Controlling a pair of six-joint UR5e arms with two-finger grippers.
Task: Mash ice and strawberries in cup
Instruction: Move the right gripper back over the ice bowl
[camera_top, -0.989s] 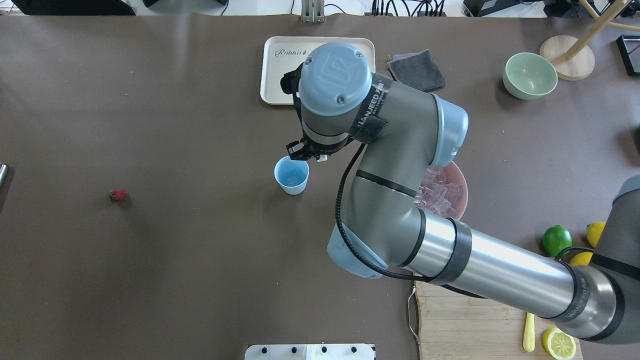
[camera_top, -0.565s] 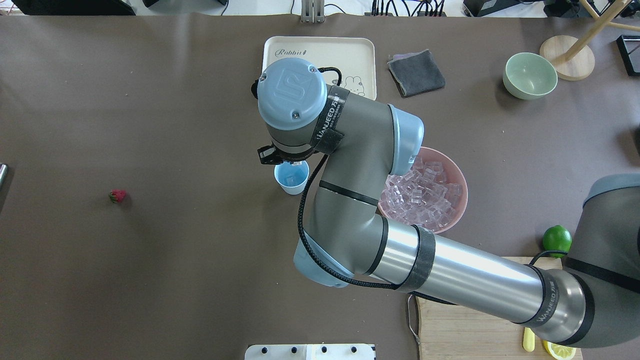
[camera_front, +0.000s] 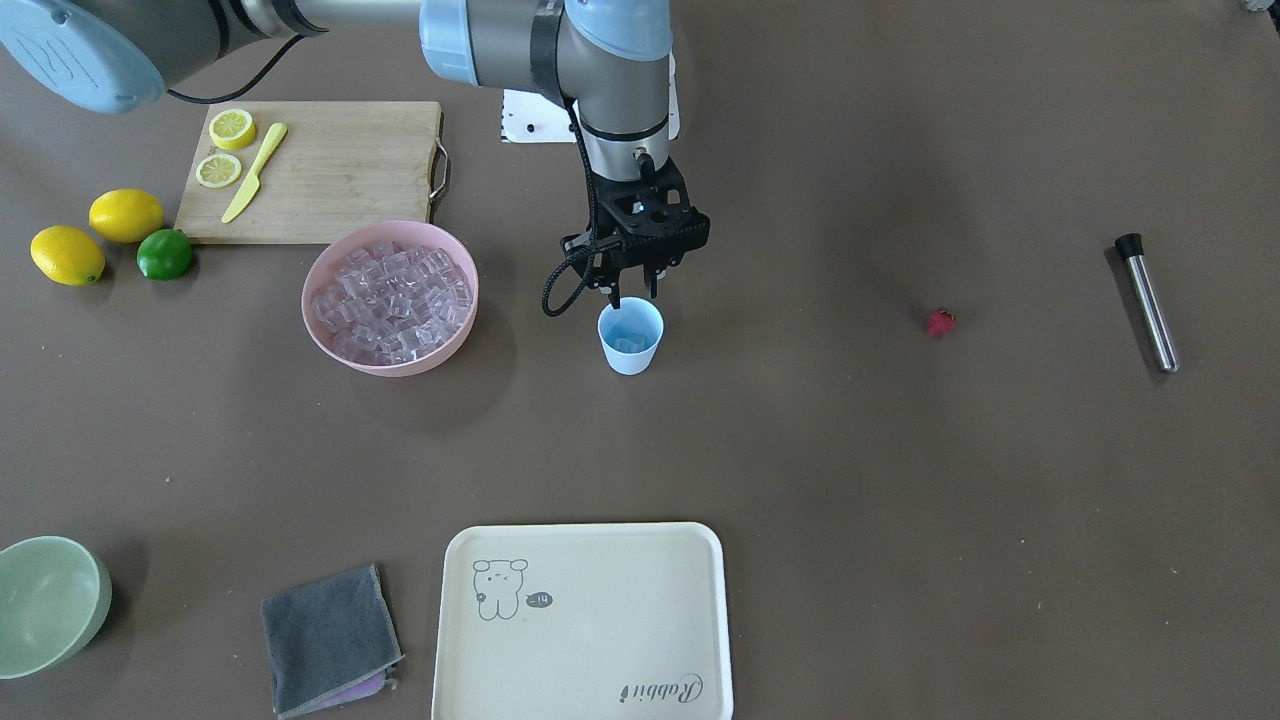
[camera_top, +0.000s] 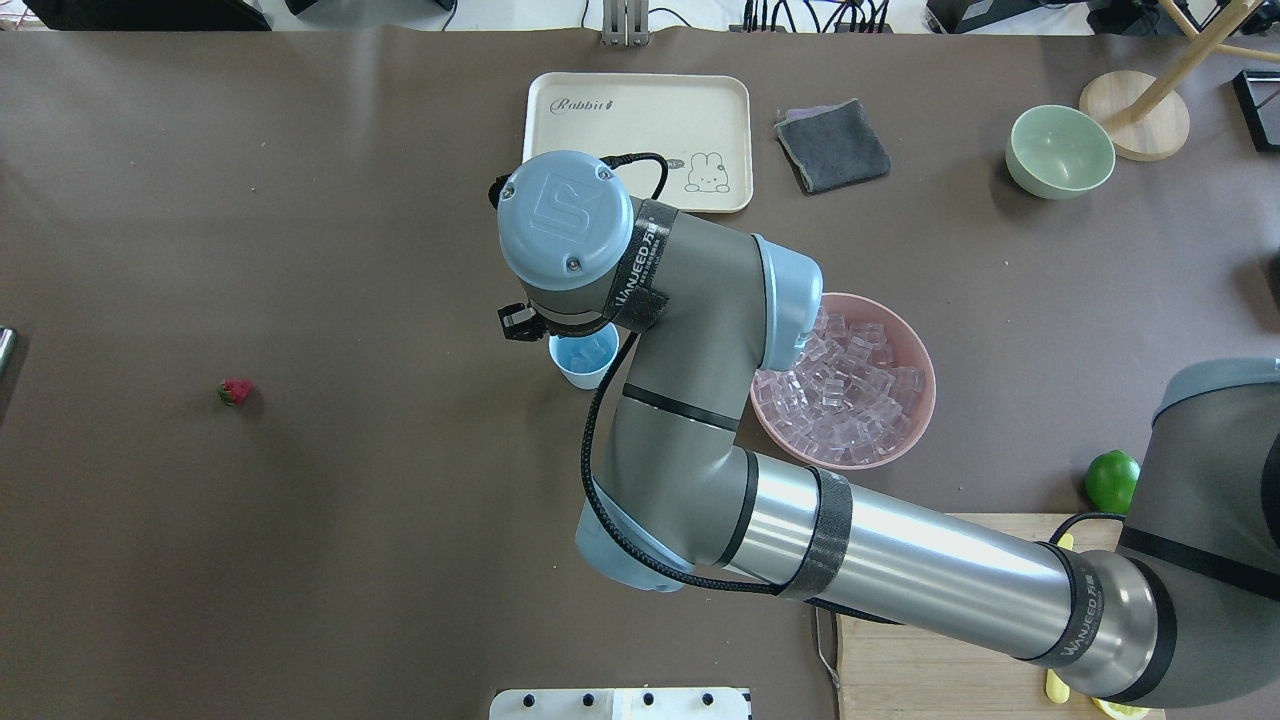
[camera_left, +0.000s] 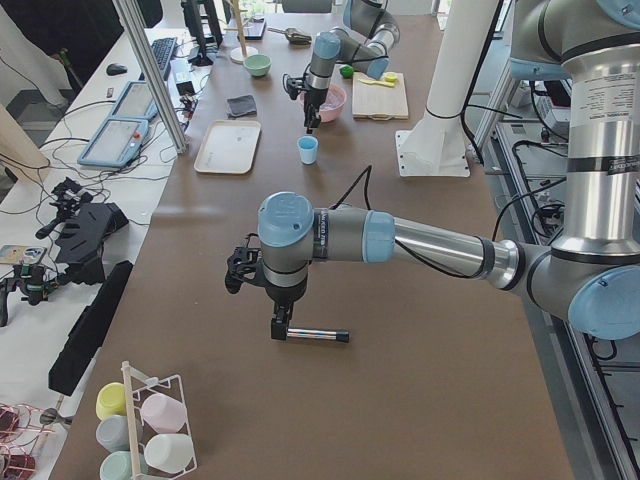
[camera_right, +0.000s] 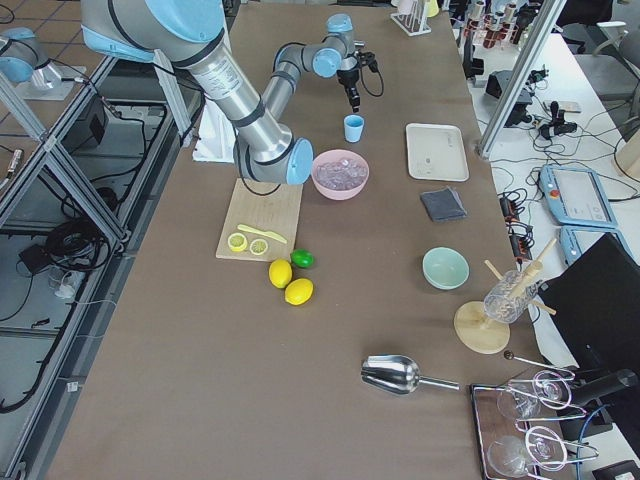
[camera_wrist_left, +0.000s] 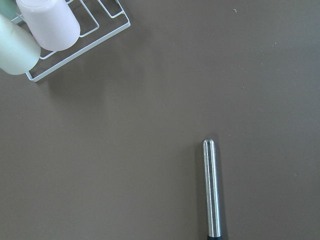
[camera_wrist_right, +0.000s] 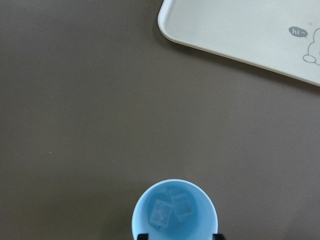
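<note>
The light blue cup (camera_front: 630, 338) stands upright mid-table and holds two ice cubes (camera_wrist_right: 170, 210). My right gripper (camera_front: 632, 290) hangs open and empty just above the cup's rim, fingertips apart. The cup also shows in the overhead view (camera_top: 583, 362), partly under my right wrist. Many more ice cubes (camera_front: 390, 295) fill the pink bowl (camera_front: 322, 335) beside the cup. The strawberry (camera_front: 940, 321) lies alone on the table, far from the cup. My left gripper (camera_left: 278, 328) hovers over a metal muddler (camera_wrist_left: 212, 187); I cannot tell if it is open.
A cream tray (camera_front: 585, 620), a grey cloth (camera_front: 330, 640) and a pale green bowl (camera_front: 45, 600) lie on the far side. A cutting board (camera_front: 330, 170) holds lemon slices and a yellow knife; lemons and a lime (camera_front: 165, 254) lie beside it. A cup rack (camera_wrist_left: 75, 35) stands near the muddler.
My right wrist has swung left and toward me, coming to stand over the cup. The pink bowl is now uncovered. Ice cubes now show in the cup.
</note>
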